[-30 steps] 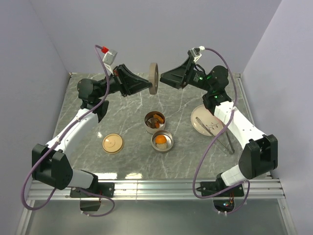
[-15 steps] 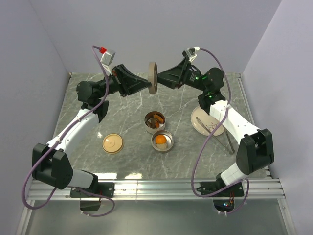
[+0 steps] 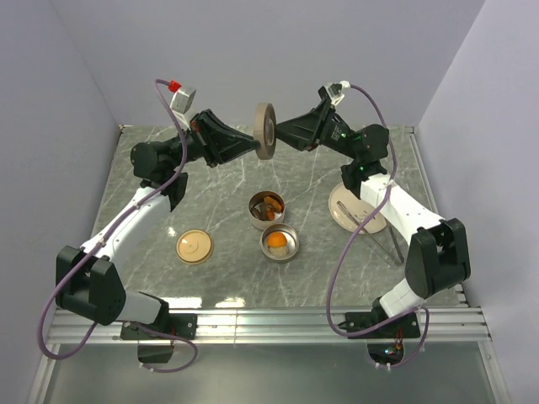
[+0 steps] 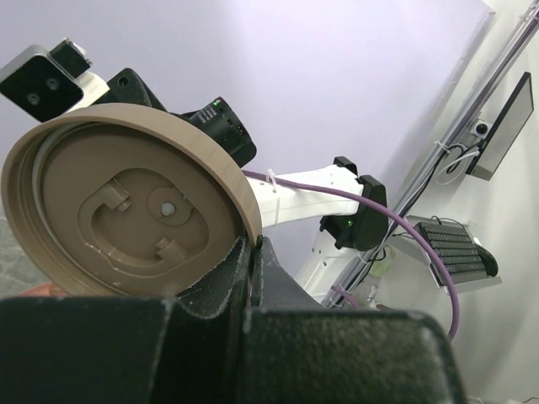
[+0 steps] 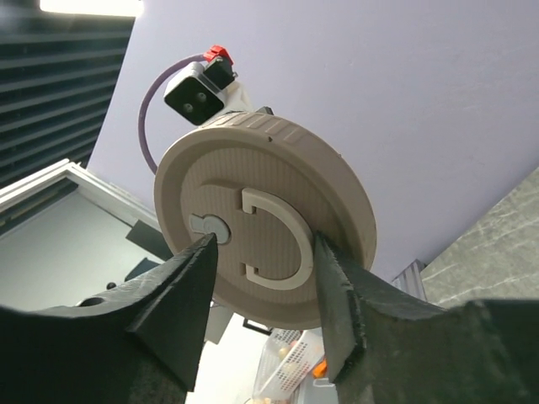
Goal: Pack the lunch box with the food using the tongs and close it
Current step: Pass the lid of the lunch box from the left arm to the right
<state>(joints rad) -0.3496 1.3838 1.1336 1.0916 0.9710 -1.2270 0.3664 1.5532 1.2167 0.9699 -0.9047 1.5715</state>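
A round beige lunch-box lid (image 3: 266,130) hangs on edge high over the back of the table. My left gripper (image 3: 253,145) is shut on its lower rim; the left wrist view shows the lid's underside (image 4: 126,210) above the closed gripper (image 4: 255,244). My right gripper (image 3: 280,133) faces the lid's top (image 5: 337,210), open, one finger on each side of the D-shaped handle (image 5: 282,240). Two steel tins stand mid-table: one (image 3: 267,209) holds reddish-brown and orange food, the other (image 3: 279,241) an orange chunk. The thin silver tongs (image 3: 396,252) lie by the pale pink plate (image 3: 358,206).
A second beige lid (image 3: 194,247) lies flat at the left of the marble tabletop. Both arms reach inward and meet high over the back middle. Purple cables loop down beside each arm. Pale lavender walls close the table at the back and sides.
My right gripper has come in against the lid's top and its jaws have narrowed around the handle. The left gripper still holds the lid, shifted slightly up.
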